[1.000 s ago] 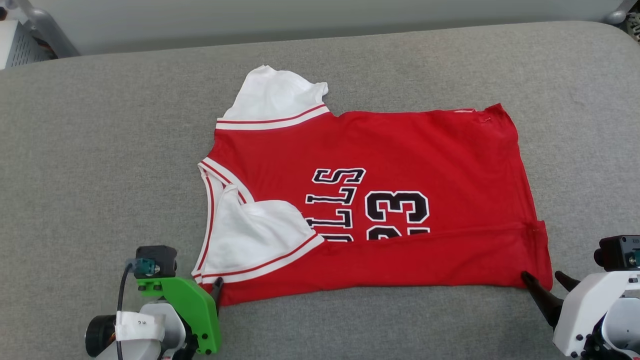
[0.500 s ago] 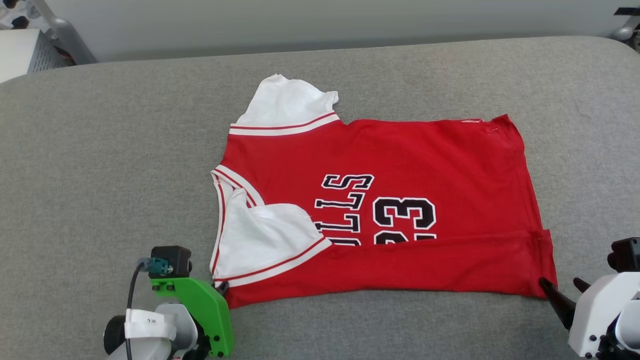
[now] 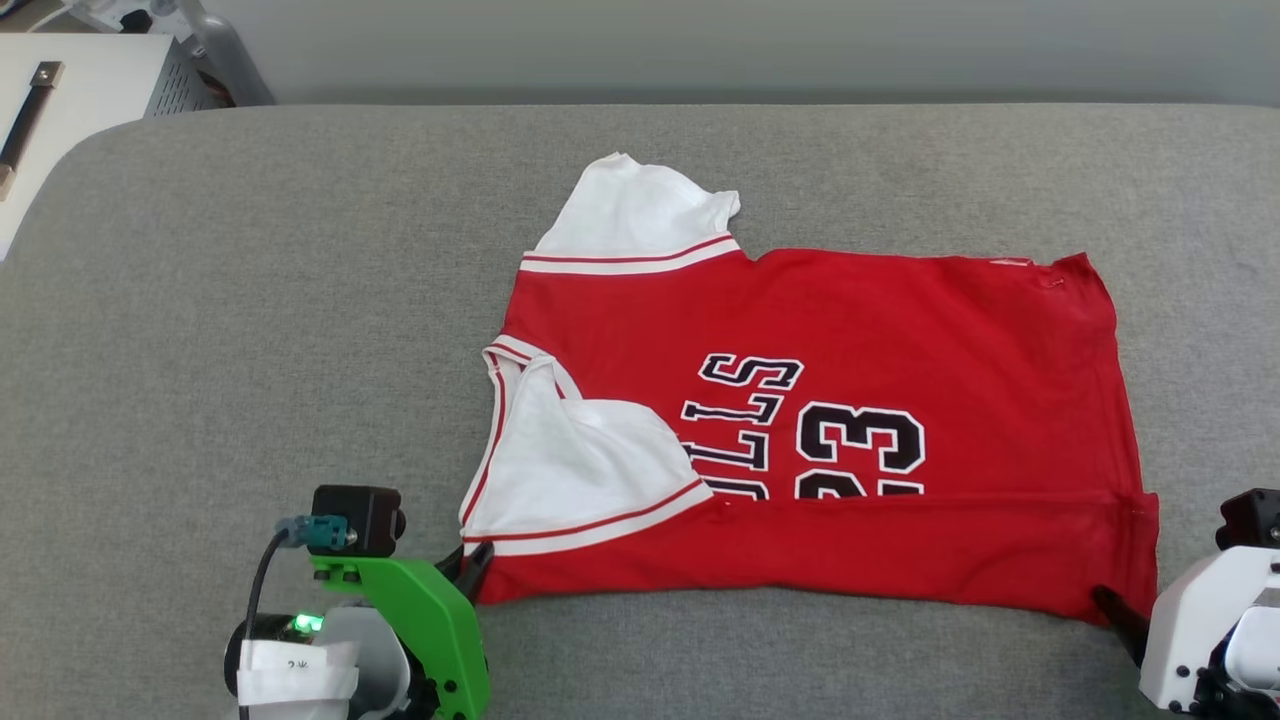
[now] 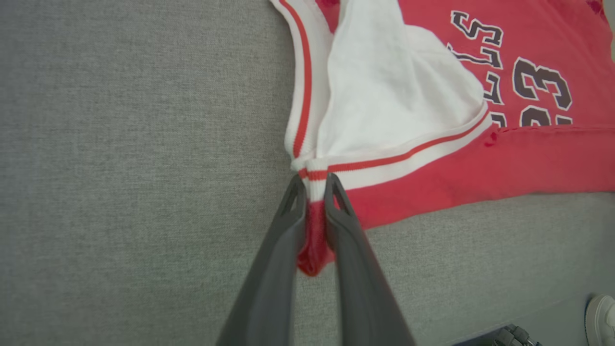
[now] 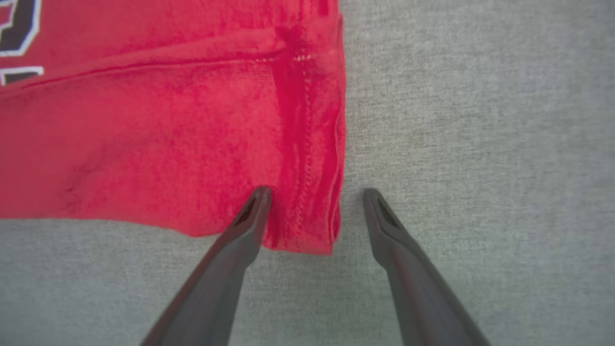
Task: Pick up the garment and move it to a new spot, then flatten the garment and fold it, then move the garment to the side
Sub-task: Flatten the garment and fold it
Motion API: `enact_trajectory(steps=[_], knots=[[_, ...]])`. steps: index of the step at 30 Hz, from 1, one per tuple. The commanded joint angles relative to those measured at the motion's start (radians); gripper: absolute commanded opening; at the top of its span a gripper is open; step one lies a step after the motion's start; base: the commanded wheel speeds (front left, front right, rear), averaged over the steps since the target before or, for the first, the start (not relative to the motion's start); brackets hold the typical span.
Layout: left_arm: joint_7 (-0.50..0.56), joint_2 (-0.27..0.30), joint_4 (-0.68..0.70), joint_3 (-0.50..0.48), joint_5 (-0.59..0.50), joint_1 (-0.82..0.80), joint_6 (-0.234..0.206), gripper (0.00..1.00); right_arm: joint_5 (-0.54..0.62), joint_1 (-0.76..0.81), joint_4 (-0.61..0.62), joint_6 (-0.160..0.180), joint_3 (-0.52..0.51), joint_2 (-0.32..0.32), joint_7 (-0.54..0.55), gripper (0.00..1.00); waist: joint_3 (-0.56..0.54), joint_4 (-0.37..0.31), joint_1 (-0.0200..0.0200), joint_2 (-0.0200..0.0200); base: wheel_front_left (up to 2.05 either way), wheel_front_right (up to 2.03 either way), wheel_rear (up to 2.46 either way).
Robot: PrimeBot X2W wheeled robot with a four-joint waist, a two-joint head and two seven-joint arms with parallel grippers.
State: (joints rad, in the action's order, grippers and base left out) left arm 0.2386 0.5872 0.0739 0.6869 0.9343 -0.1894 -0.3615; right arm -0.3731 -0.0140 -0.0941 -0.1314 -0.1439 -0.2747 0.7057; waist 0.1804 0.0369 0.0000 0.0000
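Largest around the garment is the grey woven padded surface (image 3: pixel 250 300), which runs out bare on every side of it. Beyond the garment's far edge stands a pale plain wall (image 3: pixel 700 50), and off its far left corner a white boxy unit with a dark handle (image 3: pixel 90 90). The red jersey-style shirt with white short sleeves, the garment (image 3: pixel 900 320), lies flat. Its near long edge is folded over the black lettering and one sleeve is laid onto its chest. At its near shoulder corner our left gripper (image 4: pixel 314 183) is clamped narrow on the striped trim and red cloth. At its near hem corner our right gripper (image 5: pixel 316 191) stands wide, one finger over the cloth and the other on bare surface just beside the hem. We judge that lifting now would drag the fold askew, since one corner is unheld. The right jaws may also catch only the top layer.
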Motion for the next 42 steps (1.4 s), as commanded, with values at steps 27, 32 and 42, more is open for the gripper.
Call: enact_trajectory(steps=[27, 32, 42], knots=[[0.01, 0.026, -0.046, 0.023, 0.043, 0.11, 0.002, 0.0, -0.099, 0.049, 0.013, 0.001, -0.014, -0.075, 0.119, 0.0, -0.101, -0.001, 0.0, 0.0, 0.0, 0.0, 0.0], [0.013, 0.021, -0.057, 0.034, 0.059, 0.144, 0.004, 0.0, -0.093, 0.106, 0.07, 0.001, -0.059, -0.054, 0.179, 0.0, -0.106, -0.002, 0.0, 0.0, 0.0, 0.0, 0.0], [0.009, -0.004, -0.147, 0.047, 0.066, 0.135, 0.031, 0.0, -0.076, 0.128, 0.07, 0.001, -0.058, -0.009, 0.16, 0.0, -0.08, -0.015, 0.0, 0.0, 0.0, 0.0, 0.0]])
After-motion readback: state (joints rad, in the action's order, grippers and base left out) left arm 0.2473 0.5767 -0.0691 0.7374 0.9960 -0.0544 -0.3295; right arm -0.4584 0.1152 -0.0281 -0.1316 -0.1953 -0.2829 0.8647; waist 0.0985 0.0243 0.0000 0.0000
